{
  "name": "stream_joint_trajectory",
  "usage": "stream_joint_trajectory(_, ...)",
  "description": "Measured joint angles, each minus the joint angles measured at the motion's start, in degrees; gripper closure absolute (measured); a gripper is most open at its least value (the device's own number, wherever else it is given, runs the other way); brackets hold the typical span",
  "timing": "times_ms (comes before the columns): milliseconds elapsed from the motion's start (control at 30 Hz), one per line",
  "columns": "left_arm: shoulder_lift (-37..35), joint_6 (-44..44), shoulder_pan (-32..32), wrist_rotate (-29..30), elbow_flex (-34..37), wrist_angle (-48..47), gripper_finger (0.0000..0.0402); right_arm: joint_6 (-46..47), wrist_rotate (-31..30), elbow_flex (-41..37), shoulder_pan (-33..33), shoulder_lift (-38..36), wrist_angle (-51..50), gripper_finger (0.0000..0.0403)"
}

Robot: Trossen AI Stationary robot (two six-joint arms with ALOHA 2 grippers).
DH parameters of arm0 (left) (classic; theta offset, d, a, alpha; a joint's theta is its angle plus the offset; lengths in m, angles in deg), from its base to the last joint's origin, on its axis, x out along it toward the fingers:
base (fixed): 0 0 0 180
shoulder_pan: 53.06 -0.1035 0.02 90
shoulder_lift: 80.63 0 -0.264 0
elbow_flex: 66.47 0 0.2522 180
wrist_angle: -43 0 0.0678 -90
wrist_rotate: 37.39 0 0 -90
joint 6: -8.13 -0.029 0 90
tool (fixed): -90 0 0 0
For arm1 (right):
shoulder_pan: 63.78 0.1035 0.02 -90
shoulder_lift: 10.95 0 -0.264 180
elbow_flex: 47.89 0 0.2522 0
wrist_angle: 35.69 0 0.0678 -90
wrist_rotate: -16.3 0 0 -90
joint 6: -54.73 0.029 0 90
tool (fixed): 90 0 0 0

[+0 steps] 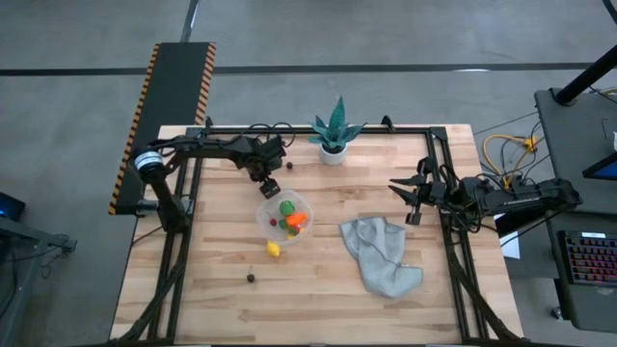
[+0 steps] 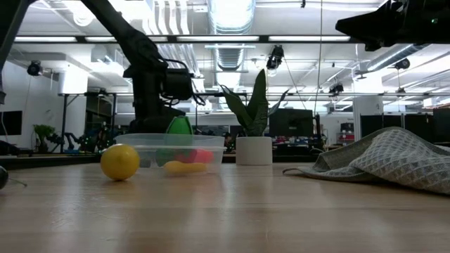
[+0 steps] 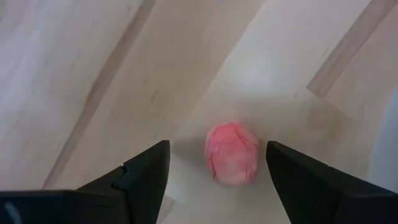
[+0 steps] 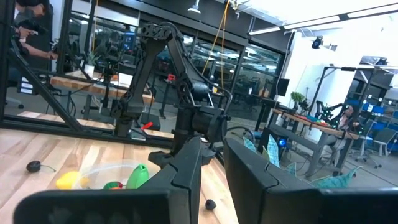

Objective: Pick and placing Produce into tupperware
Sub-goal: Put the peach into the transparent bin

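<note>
Now | left pincer (image 3: pixel 214 165): spread around pink produce (image 3: pixel 232 154), round, wrinkled | right pincer (image 4: pixel 211 165): slightly open

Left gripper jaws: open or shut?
Open. The left gripper has its jaws spread either side of a pink piece lying on the table, not touching it.

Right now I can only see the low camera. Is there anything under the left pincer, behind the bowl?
Observer: Yes. The left wrist view shows a pink toy fruit on the table, between the open fingers of the left pincer.
Operator: Are any bits hiding back there?
Observer: From above, a small dark piece lies on the table between the left pincer and the plant pot.
Operator: Where's the other pincer?
Observer: The right pincer waits at the table's right side, farther back than the cloth.
</note>
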Motion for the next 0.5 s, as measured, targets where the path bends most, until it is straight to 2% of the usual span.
stream_joint_trajectory(367, 1.5, -0.5, 0.0, 0.0, -0.2, 0.0, 0.0151, 0.0, 0.0, 0.0, 0.0, 0.0, 0.0, 0.0342)
stream_joint_trajectory(500, 1.4, -0.5, 0.0, 0.0, -0.3, -0.2, 0.0167, 0.0, 0.0, 0.0, 0.0, 0.0, 0.0, 0.0342)
